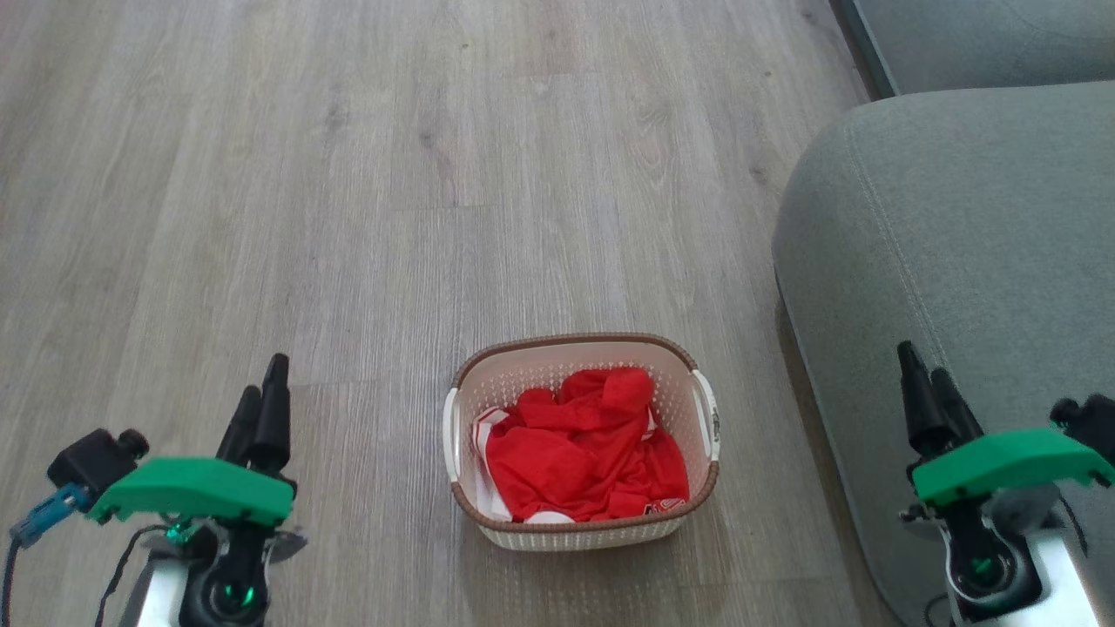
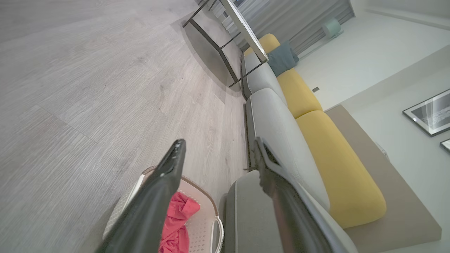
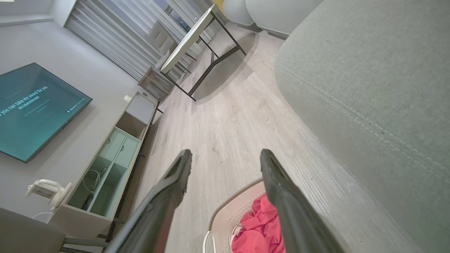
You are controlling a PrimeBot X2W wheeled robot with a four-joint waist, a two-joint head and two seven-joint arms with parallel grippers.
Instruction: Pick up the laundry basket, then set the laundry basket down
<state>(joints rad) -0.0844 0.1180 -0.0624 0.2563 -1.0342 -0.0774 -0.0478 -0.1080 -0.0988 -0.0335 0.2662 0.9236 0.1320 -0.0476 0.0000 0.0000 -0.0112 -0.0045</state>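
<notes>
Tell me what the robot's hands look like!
The left gripper and right gripper each have two long, dark, pointy fingers above a bright green cover and silvery wrist. A black box and blue plug with a cable sit beside the left one.

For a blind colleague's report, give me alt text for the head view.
A cream laundry basket holding red clothing sits on a grey wood floor beside a grey sofa. The left tool and right tool hover at the lower corners, both apart from the basket.
</notes>
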